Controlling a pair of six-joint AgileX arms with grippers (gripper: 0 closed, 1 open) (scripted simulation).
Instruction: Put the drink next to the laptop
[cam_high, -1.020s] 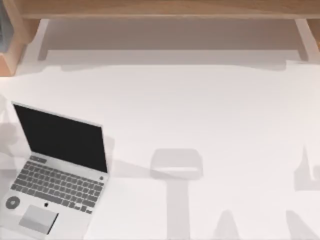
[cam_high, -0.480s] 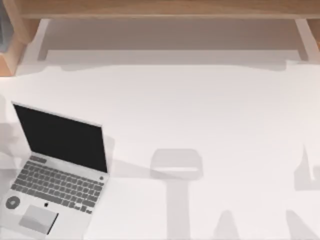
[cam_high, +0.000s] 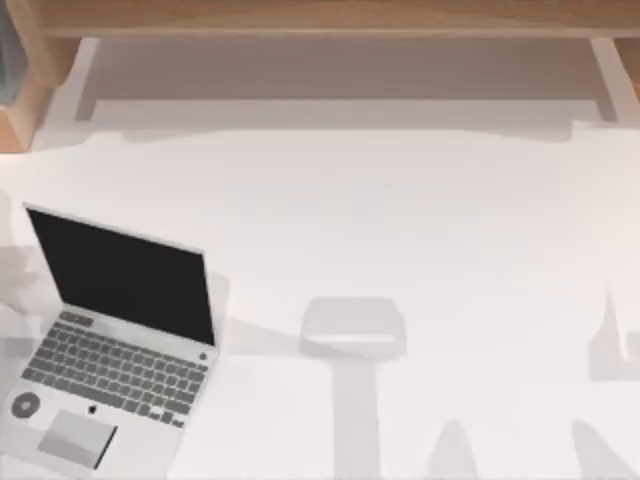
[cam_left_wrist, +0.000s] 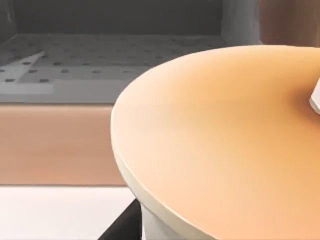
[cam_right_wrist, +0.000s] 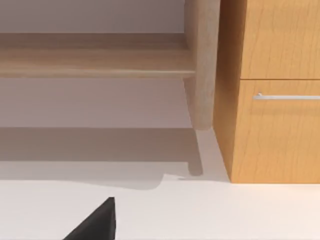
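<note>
The left gripper's grip can't be told, its wrist view close over the orange drink (cam_left_wrist: 220, 145) and its straw (cam_left_wrist: 315, 97), while the open laptop (cam_high: 115, 350) sits at the worktop's (cam_high: 420, 230) left.

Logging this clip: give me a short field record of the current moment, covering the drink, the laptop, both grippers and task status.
drink: orange lid close up in the left wrist view, white straw at the picture's edge
laptop: open, black screen upright, near the table's left edge in the top view
table: white surface, wooden shelf along the far side
left gripper: a dark finger beside the cup's wall
right gripper: a dark finger above the bare table, facing a wooden cabinet
task status: drink not yet next to the laptop
</note>
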